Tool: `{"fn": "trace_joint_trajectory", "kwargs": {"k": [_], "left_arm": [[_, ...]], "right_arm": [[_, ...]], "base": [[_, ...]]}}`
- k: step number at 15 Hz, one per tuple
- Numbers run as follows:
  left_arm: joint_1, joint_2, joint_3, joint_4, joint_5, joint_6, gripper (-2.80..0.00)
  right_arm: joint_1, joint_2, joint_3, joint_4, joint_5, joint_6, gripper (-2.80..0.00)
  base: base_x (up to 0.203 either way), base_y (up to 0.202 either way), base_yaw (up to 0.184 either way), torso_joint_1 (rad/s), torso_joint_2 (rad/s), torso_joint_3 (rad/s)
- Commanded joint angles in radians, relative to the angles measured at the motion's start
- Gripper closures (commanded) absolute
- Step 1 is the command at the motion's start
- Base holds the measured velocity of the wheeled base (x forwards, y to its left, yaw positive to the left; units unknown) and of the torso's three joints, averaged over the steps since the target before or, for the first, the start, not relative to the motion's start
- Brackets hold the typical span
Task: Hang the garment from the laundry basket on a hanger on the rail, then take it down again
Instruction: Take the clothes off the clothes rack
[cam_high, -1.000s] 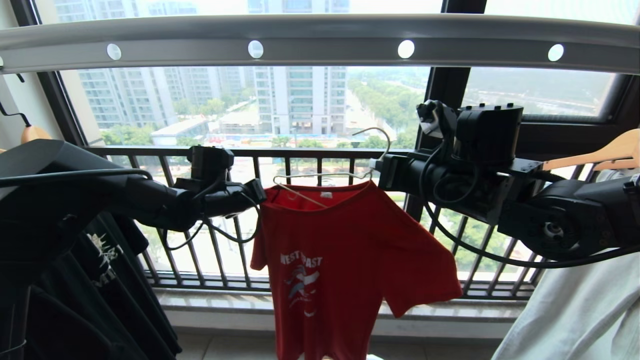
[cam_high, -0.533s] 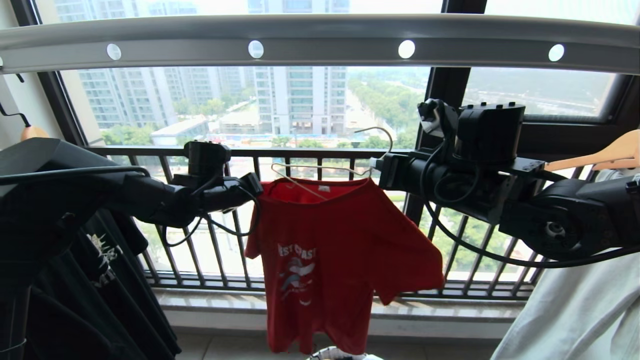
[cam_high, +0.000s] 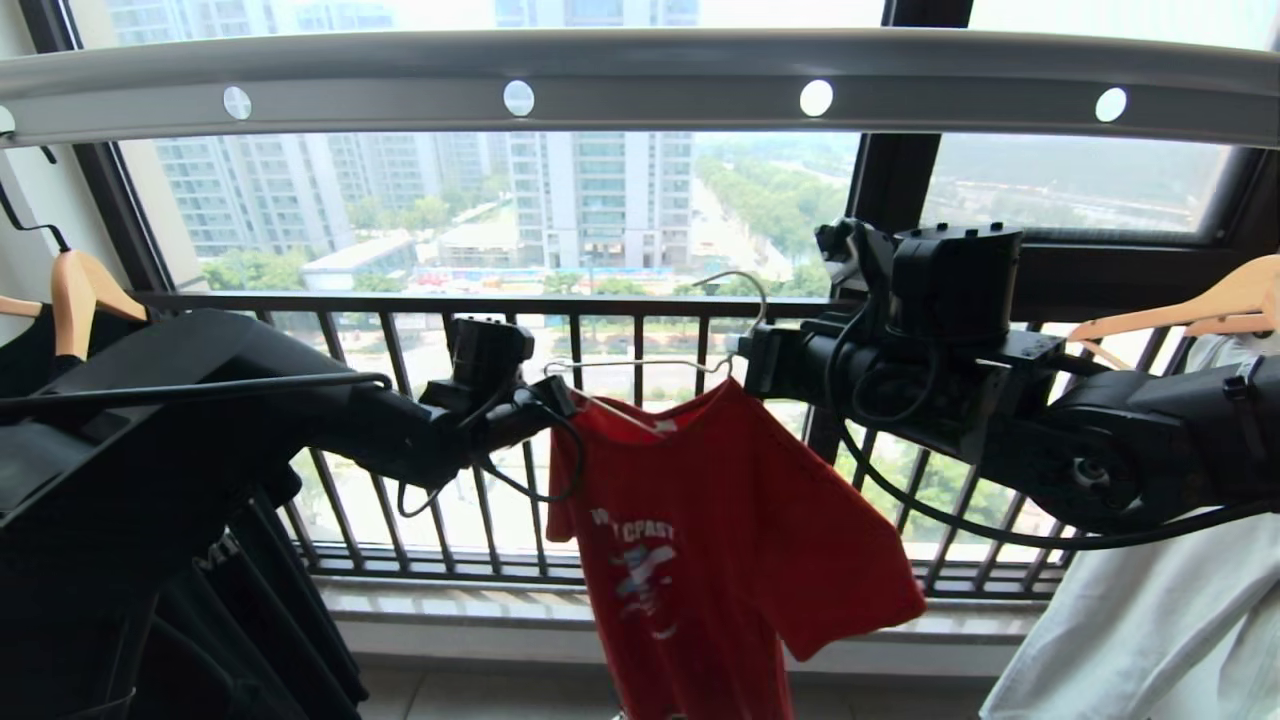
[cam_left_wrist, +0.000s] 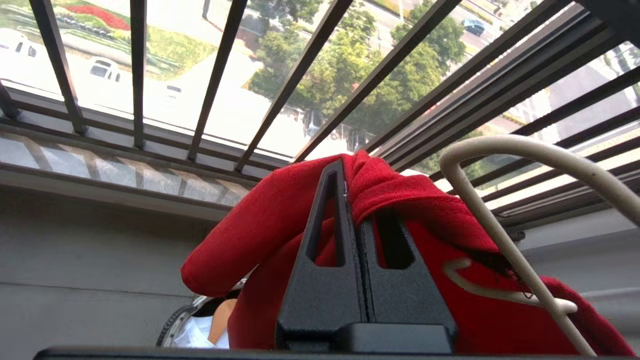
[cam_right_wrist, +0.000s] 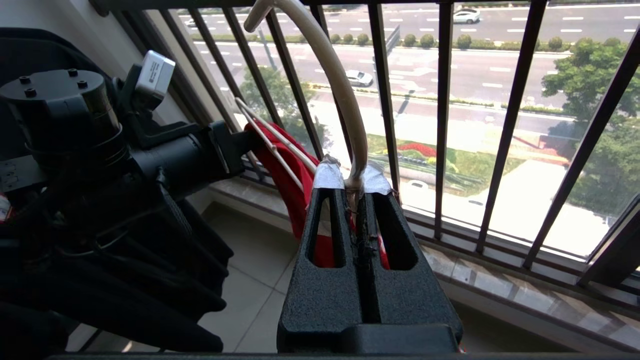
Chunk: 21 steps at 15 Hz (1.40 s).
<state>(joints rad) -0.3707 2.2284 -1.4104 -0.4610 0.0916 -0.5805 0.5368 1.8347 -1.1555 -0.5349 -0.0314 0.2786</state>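
The red T-shirt (cam_high: 720, 540) hangs in mid-air at the centre of the head view, below the rail (cam_high: 640, 80) and in front of the dark window railing (cam_high: 640, 310). One shoulder is draped over the white wire hanger (cam_high: 650, 375), the other is bunched in the left gripper (cam_high: 560, 400), whose jaws are pressed together on a fold of red cloth, as the left wrist view confirms (cam_left_wrist: 350, 200). The right gripper (cam_high: 745, 360) sits at the shirt's two o'clock, jaws clamped on the hanger's twisted neck; in the right wrist view the taped fingertips (cam_right_wrist: 327, 175) pinch the wire just below its hook.

The relation that matters: the hanger's hook rises toward twelve o'clock from the right gripper's jaws, and the rail lies straight above it, well apart. The hanger's long axis runs roughly nine to three o'clock, parallel to the rail. The right arm carries the hook, so in my judgement it is the arm to lift it onto the bar; the left gripper only steadies the cloth at the shirt's ten o'clock.

Counts: one red shirt, one wire hanger, four round holes in the visible stretch of rail, wooden hangers at each edge (cam_high: 80, 300) (cam_high: 1190, 310), dark garments (cam_high: 200, 580) at eight o'clock and a white garment (cam_high: 1150, 620) at four. The laundry basket (cam_left_wrist: 195, 330) shows only as a sliver in the left wrist view.
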Motion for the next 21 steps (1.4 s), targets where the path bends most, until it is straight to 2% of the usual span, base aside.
{"fn": "trace_joint_trajectory", "kwargs": {"k": [1, 3, 10, 18, 21], "left_arm": [[0.014, 0.011, -0.003, -0.084, 0.027, -0.007, 0.00], [0.035, -0.009, 0.002, -0.087, 0.025, -0.007, 0.00], [0.030, 0.037, 0.009, -0.093, 0.022, -0.001, 0.00], [0.038, -0.004, -0.013, -0.094, 0.027, -0.026, 0.00], [0.063, -0.003, -0.019, -0.094, 0.024, -0.028, 0.00]], "right_arm": [[0.003, 0.005, 0.000, -0.004, -0.002, 0.001, 0.00], [0.002, 0.003, -0.002, -0.005, -0.004, 0.001, 0.00], [-0.008, -0.011, -0.004, -0.005, -0.002, 0.001, 0.00], [0.005, -0.009, 0.008, -0.002, -0.002, -0.001, 0.00], [0.005, -0.010, 0.008, -0.002, -0.002, -0.002, 0.00]], "base": [[0.000, 0.000, 0.000, 0.000, 0.00, 0.000], [0.000, 0.000, 0.000, 0.000, 0.00, 0.000], [0.000, 0.000, 0.000, 0.000, 0.00, 0.000], [0.000, 0.000, 0.000, 0.000, 0.00, 0.000], [0.000, 0.000, 0.000, 0.000, 0.00, 0.000]]}}
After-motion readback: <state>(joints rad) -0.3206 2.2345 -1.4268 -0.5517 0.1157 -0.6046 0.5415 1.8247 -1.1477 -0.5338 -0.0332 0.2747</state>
